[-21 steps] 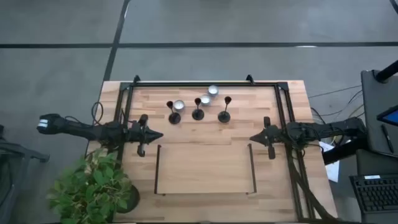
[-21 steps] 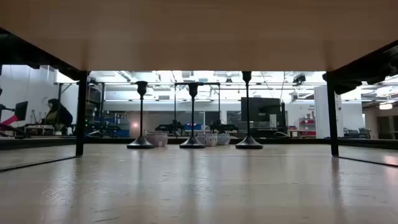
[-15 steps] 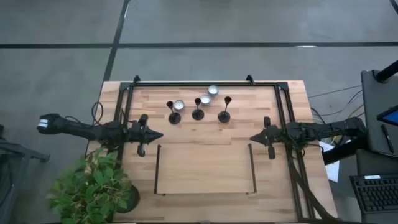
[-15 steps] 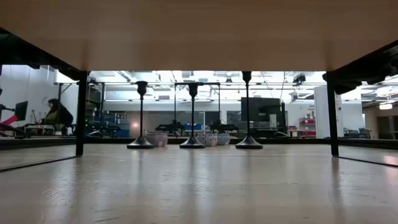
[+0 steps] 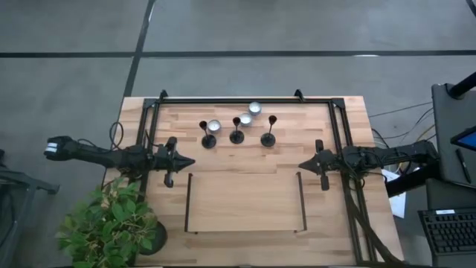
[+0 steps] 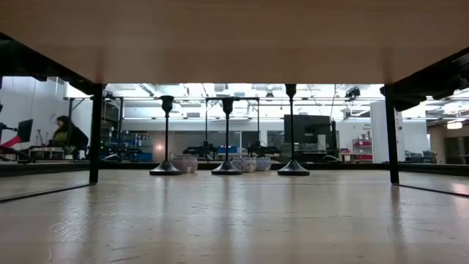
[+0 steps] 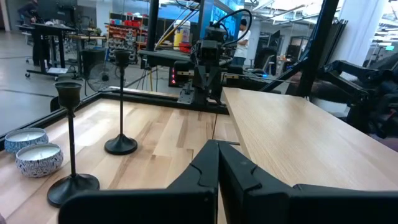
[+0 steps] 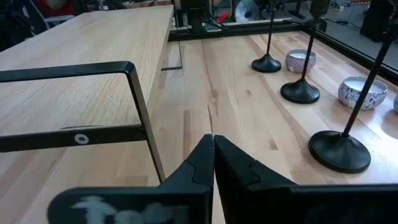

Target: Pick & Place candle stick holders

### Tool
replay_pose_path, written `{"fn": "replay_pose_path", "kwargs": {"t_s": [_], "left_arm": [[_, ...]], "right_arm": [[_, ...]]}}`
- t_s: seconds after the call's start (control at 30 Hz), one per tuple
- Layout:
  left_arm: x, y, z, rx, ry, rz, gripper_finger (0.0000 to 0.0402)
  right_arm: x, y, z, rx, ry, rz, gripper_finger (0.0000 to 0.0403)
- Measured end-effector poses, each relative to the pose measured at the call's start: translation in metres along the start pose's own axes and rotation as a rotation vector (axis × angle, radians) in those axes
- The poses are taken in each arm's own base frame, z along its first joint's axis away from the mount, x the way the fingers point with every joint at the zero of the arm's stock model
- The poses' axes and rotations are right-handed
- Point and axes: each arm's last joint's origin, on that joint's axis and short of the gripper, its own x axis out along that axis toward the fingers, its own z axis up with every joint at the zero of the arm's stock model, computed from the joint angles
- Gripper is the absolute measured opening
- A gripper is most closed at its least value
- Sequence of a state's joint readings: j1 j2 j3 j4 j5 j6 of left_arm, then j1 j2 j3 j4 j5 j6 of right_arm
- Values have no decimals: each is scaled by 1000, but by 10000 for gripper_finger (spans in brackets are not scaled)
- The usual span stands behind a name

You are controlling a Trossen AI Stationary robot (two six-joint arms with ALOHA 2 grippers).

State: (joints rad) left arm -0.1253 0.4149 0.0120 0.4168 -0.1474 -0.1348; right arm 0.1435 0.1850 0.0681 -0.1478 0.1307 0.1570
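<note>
Three black candle stick holders stand upright on their round bases in a row at the table's far middle: the left one point(image 5: 208, 137), the middle one point(image 5: 236, 132) and the right one point(image 5: 268, 135). In the low view they show at left point(image 6: 167, 139), middle point(image 6: 227, 139) and right point(image 6: 292, 136). My left gripper point(image 5: 190, 161) is shut and empty at the table's left side. My right gripper point(image 5: 302, 165) is shut and empty at the right side. Both hover well short of the holders.
Three white tealights in silver cups sit among the holders: one point(image 5: 214, 126) by the left holder, one point(image 5: 245, 119) behind the middle one, one point(image 5: 255, 108) farther back. A raised wooden shelf point(image 5: 244, 201) on black legs covers the near middle. A black frame point(image 5: 245, 100) rims the table.
</note>
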Motion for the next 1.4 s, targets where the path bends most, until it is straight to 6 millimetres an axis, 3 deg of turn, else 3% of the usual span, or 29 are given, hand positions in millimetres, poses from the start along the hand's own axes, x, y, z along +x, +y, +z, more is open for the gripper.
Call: {"fn": "replay_pose_path", "kwargs": {"t_s": [0.63, 1.0, 1.23, 1.4], "left_arm": [[0, 0, 0, 0, 0, 0, 0], [0, 0, 0, 0, 0, 1, 0], [0, 0, 0, 0, 2, 1, 0], [0, 0, 0, 1, 3, 1, 0]], "right_arm": [[0, 0, 0, -4, -1, -1, 8], [0, -3, 2, -263, -16, -110, 8], [0, -6, 3, -203, -34, -218, 8], [0, -6, 2, -341, -5, -221, 8]]}}
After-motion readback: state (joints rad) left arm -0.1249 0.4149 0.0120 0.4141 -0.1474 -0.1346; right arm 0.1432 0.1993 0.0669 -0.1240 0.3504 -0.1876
